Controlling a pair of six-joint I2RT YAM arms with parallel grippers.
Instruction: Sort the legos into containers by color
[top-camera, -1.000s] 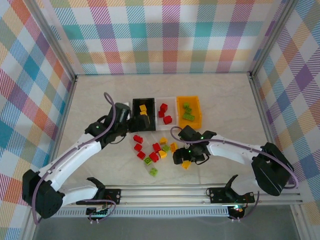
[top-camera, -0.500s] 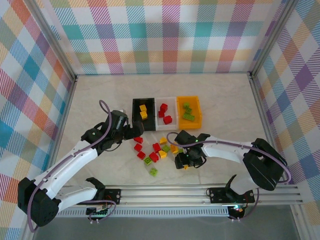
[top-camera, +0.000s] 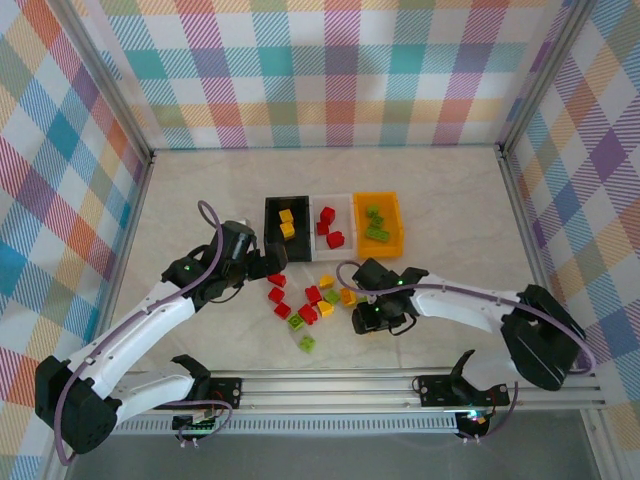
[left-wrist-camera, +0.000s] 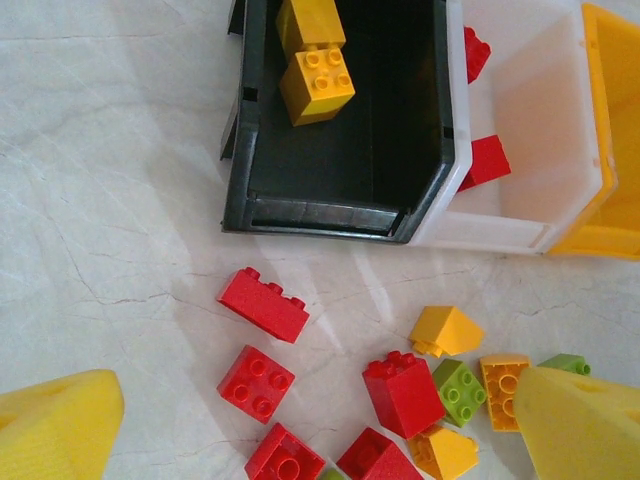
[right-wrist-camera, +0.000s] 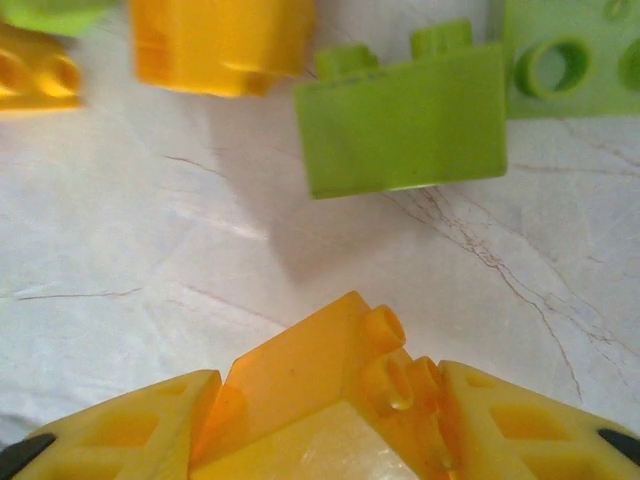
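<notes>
Seen from above, sorting looks partly done: the black bin (top-camera: 270, 212) holds yellow legos, the white bin (top-camera: 316, 243) red and the orange bin (top-camera: 393, 215) green, while about a dozen loose legos (top-camera: 313, 294) lie mixed on the tabletop (top-camera: 200, 200). The left tool (top-camera: 275, 262) hovers by the black bin. Its wrist view shows its fingers (left-wrist-camera: 55, 425) spread wide and empty. Below them a red brick (left-wrist-camera: 263, 303) lies with its long axis slanting upper left to lower right. In the right wrist view, the right tool (right-wrist-camera: 325, 385) has closed onto a yellow-orange brick (right-wrist-camera: 290, 375), studs facing right.
</notes>
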